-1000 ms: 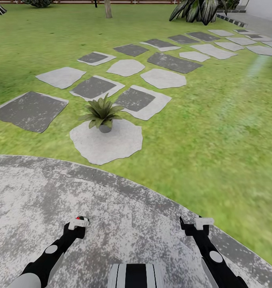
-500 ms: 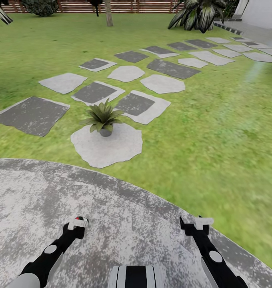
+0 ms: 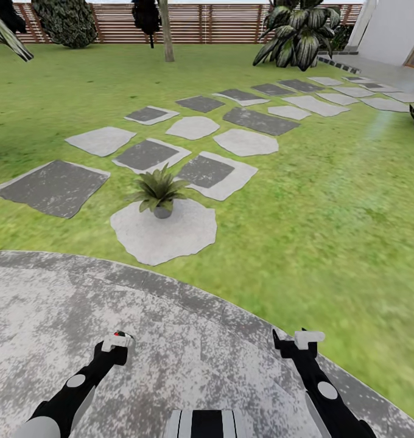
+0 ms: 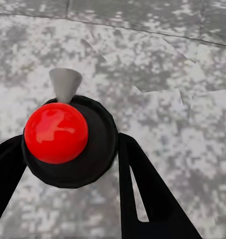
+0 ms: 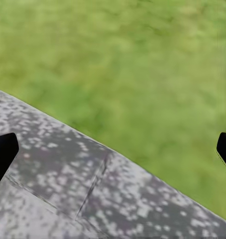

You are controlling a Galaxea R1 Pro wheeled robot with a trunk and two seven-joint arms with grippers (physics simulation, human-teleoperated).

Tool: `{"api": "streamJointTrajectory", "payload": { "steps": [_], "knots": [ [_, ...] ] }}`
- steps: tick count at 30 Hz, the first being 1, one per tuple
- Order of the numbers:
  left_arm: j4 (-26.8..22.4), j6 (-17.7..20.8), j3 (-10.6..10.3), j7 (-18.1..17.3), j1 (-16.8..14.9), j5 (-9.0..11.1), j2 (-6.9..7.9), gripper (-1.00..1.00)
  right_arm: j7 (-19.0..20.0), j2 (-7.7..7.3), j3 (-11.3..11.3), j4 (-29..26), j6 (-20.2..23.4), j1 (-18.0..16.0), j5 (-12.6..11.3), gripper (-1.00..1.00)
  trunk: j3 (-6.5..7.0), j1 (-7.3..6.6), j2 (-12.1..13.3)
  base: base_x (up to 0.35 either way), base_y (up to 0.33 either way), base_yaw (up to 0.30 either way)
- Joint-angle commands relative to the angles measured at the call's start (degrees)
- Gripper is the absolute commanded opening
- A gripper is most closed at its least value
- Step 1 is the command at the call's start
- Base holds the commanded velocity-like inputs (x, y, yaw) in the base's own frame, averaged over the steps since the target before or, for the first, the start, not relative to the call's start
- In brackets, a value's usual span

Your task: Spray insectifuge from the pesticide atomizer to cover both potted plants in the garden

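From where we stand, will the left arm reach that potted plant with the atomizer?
Probably not yet. The left hand holds the pesticide atomizer over the patio, while the potted plant sits on a stepping stone beyond.

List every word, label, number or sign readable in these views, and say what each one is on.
None: no readable text.
The pesticide atomizer held in the left gripper shows a plain red top, no label.
The potted plant, the stepping stones and the fence carry no writing or signs.
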Motion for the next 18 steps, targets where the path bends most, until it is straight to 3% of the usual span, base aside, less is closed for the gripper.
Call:
{"api": "streamJointTrajectory", "payload": {
  "steps": [1, 7, 11, 18],
  "knots": [
    [0.1, -0.2, 0.5, -0.2, 0.0, -0.6, 0.0, -1.0, -0.1, -0.02, 0.0, 0.1, -0.2, 0.0, 0.0, 1.0, 0.25, -0.03, 0.0, 0.0, 0.0, -0.015],
    [0.5, -0.2, 0.5, 0.0, 0.3, -0.5, 0.29, -1.0, -0.3, -0.45, -0.2, 1.0, -0.2, 0.0, 0.2, 1.0, 2.07, -0.19, 0.1, 0.0, 0.0, -0.063],
    [0.4, -0.3, 0.5, 0.0, 2.7, -0.5, 0.3, -1.0, -1.6, -1.07, -0.2, 7.3, -1.2, 0.1, 0.1, 1.0, 3.31, -0.29, 0.1, 0.0, 0.0, -0.079],
    [0.4, -1.1, 0.6, 0.0, 7.6, 0.9, 0.29, -1.0, -3.0, -1.9, -0.1, 22.7, -13.4, 0.2, 0.1, 1.0, 5.48, -0.47, 0.2, 0.0, 0.0, -0.081]
  ]
}}
